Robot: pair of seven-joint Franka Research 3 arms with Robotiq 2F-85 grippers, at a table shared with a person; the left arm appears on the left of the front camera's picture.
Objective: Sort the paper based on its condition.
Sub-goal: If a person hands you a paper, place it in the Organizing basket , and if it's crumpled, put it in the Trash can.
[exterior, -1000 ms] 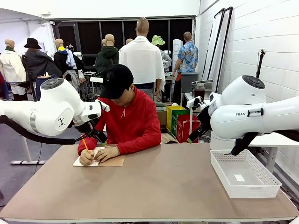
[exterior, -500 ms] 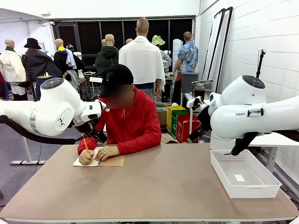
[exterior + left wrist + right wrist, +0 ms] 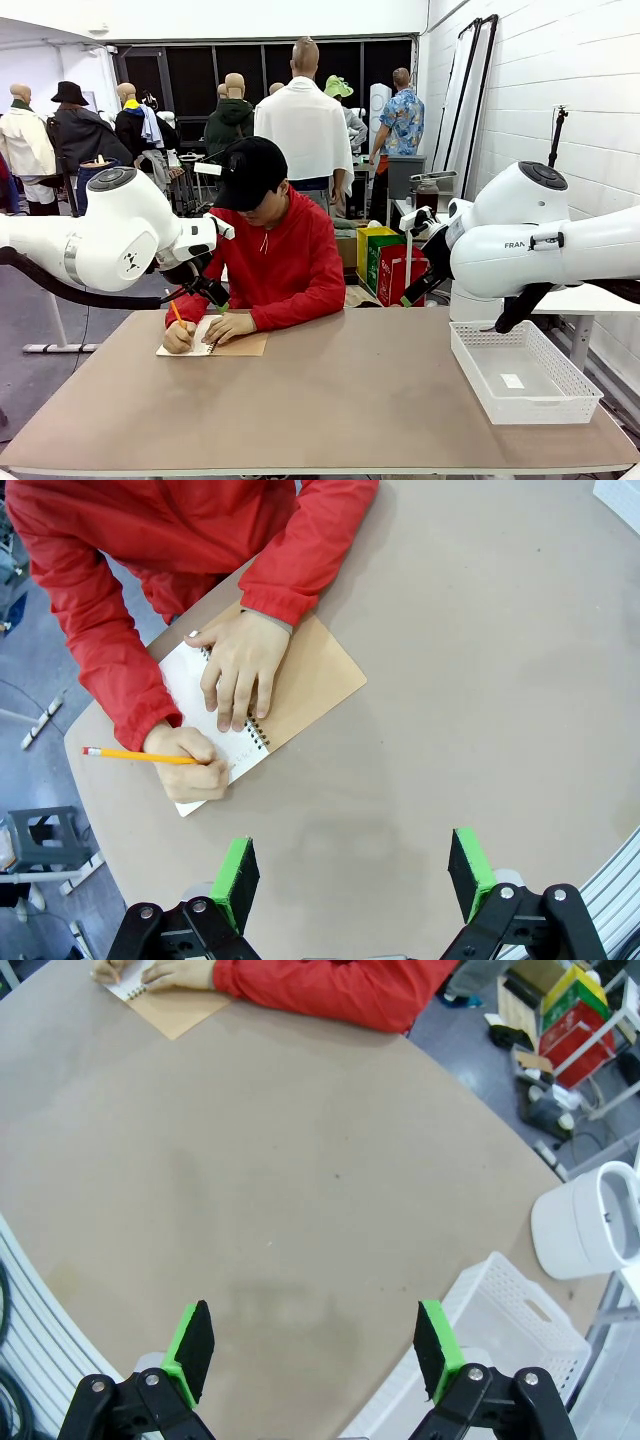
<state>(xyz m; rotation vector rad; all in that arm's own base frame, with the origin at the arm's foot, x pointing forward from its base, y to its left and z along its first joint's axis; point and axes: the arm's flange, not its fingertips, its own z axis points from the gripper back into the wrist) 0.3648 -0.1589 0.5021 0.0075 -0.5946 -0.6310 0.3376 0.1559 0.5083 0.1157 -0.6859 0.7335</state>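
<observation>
Count them off: two white arms, one person, one notebook, one pencil, one basket.

Left wrist view first. The left gripper [image 3: 352, 865] hangs over the bare table [image 3: 480, 680] with its green pads spread wide and nothing between them. In the upper left of that frame lies the spiral notebook [image 3: 310, 685], brown cover folded out. The paper [image 3: 182, 685] is one white page lying open on it.

Two hands on that page. The person's right hand [image 3: 190, 765] is clenched around the yellow pencil [image 3: 140, 756], tip down on the sheet. The person's left hand [image 3: 238, 670] lies flat, fingers pressing the page by the wire binding.

Over to the right wrist view: the right gripper [image 3: 312, 1345] is also wide open and empty above the tabletop. One corner of the white mesh basket [image 3: 510, 1300] sits at the lower right, and the notebook is tiny at the upper left.

The front view adds both arms' bulky joints at either side and one small white tag [image 3: 512, 381] inside the basket. The left wrist view supplies the spiral wire and the pencil's red end.
</observation>
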